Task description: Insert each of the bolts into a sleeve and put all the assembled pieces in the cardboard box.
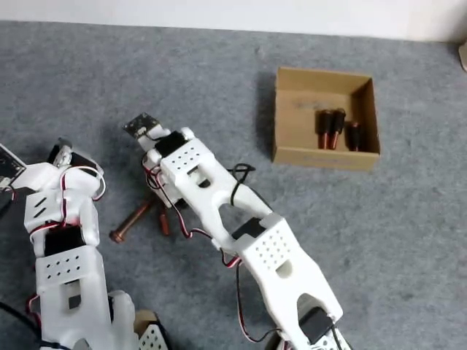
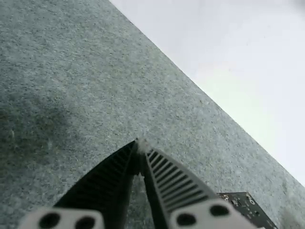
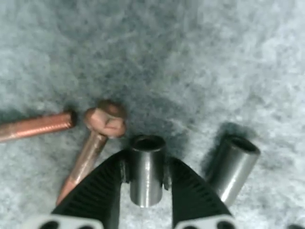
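My right gripper (image 3: 147,160) is shut on a steel sleeve (image 3: 147,183), which lies flat between the black fingers just above the grey carpet. A second sleeve (image 3: 233,164) lies beside it. A copper bolt with a hex head (image 3: 106,120) lies close on the other side, and another bolt (image 3: 35,125) lies a little farther off. In the high view the right arm (image 1: 190,171) bends down over this spot, with a bolt (image 1: 133,221) showing beside it. My left gripper (image 2: 138,151) is shut and holds nothing, over bare carpet at the left.
The cardboard box (image 1: 325,157) sits at the back right, with assembled pieces (image 1: 332,130) inside it. The left arm (image 1: 62,226) stands at the left edge. Open carpet lies between the right arm and the box. The right arm's camera board (image 2: 245,204) shows near the left gripper.
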You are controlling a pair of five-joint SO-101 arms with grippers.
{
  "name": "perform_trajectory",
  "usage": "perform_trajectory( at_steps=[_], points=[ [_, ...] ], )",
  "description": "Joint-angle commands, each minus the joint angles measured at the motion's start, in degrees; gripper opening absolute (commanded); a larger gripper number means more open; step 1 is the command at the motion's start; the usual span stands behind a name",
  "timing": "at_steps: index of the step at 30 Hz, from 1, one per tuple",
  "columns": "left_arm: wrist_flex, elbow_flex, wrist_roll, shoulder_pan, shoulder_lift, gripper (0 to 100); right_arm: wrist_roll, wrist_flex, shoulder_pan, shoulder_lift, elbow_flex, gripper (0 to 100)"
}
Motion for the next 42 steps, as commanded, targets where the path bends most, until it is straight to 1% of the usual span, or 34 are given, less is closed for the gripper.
perform_trajectory(
  at_steps=[1,4,8,12,15,17,19,22,26,28,30,32,36,39,40,42],
  points=[
    [0.26,-3.03,0.35,-0.13,-1.45,1,-0.35,4.18,1.63,-2.15,-4.18,0.5],
    [0.26,-3.03,0.35,-0.04,-1.36,1,-0.35,7.69,4.00,-6.81,-6.11,0.5],
    [0.26,-2.95,0.26,0.66,-1.36,1,0.00,9.54,6.46,-13.41,-6.29,0.5],
    [0.88,-2.77,0.18,2.51,-1.36,1,0.18,13.85,7.25,-21.85,-6.37,0.5],
    [2.73,-2.86,0.09,3.91,-1.36,1,0.35,17.71,7.87,-31.08,-6.37,0.5],
    [2.73,-2.86,0.09,4.00,-1.36,1,2.64,20.00,8.31,-38.02,-6.37,0.5],
    [2.73,-2.86,0.09,4.00,-1.36,1,4.40,20.35,10.07,-45.58,-5.93,0.5],
    [2.73,-2.68,0.09,4.79,-1.36,1,4.48,20.26,14.73,-55.08,-3.12,0.5],
    [3.96,-2.07,-0.26,9.98,-1.36,1,4.48,20.26,22.37,-64.40,5.93,0.5],
    [5.71,-2.07,-4.40,13.76,-1.36,1,4.48,20.18,25.01,-69.58,12.00,0.5],
    [7.21,-2.07,-9.49,17.36,-1.36,1,4.48,19.56,25.89,-76.53,18.24,0.5],
    [8.97,-1.98,-12.92,19.47,-1.36,1,4.92,17.19,26.07,-84.88,26.33,0.5],
    [12.48,-2.68,-17.14,21.32,-1.45,1,5.10,7.43,26.15,-102.55,47.69,0.5],
    [16.44,-4.62,-18.64,21.41,-1.45,1,8.79,-0.92,26.24,-113.80,64.31,0.5],
    [17.93,-5.49,-18.64,21.41,-1.45,1,9.49,-3.47,26.86,-117.32,68.97,0.5],
    [21.63,-7.96,-18.64,21.32,-1.45,1,9.49,-8.48,30.81,-123.30,77.41,0.5]
  ],
)
